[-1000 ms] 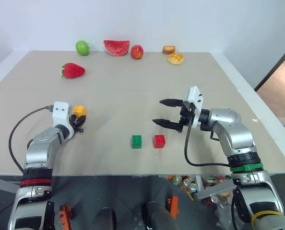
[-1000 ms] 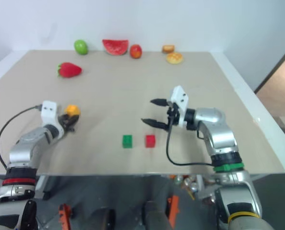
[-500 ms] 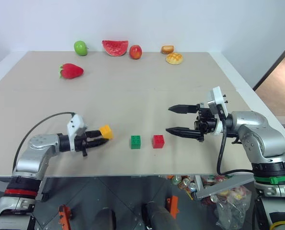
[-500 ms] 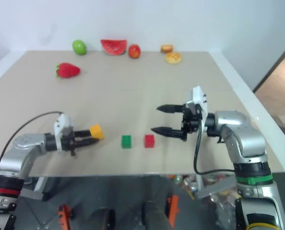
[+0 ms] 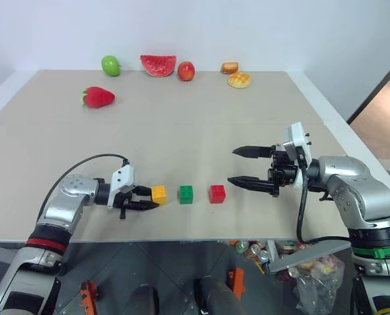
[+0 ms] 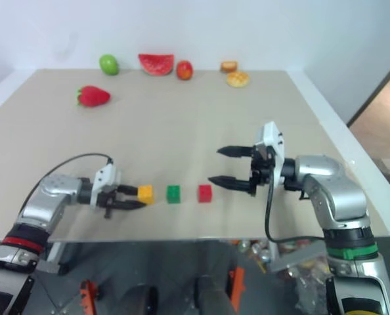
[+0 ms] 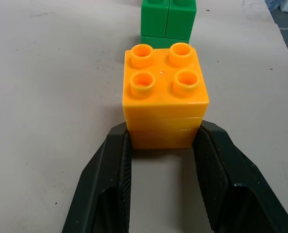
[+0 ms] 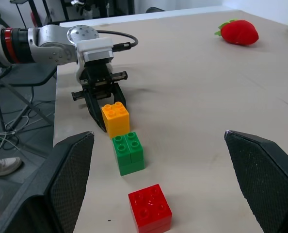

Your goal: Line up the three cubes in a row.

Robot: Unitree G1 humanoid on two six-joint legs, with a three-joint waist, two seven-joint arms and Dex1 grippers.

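Tabletop (image 5: 182,131) work: left gripper (image 5: 149,199) clamps the yellow cube (image 5: 159,194), green cube (image 5: 186,193) just beyond; set it flat, then release. Right gripper (image 5: 244,167) gapes empty.

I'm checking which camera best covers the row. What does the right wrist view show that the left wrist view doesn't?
The right wrist view adds the red cube, the toy strawberry and the right gripper's own open fingers. The left wrist view adds the pads clamped on the orange cube's base. Shared: the orange cube, green cube, left gripper, table.
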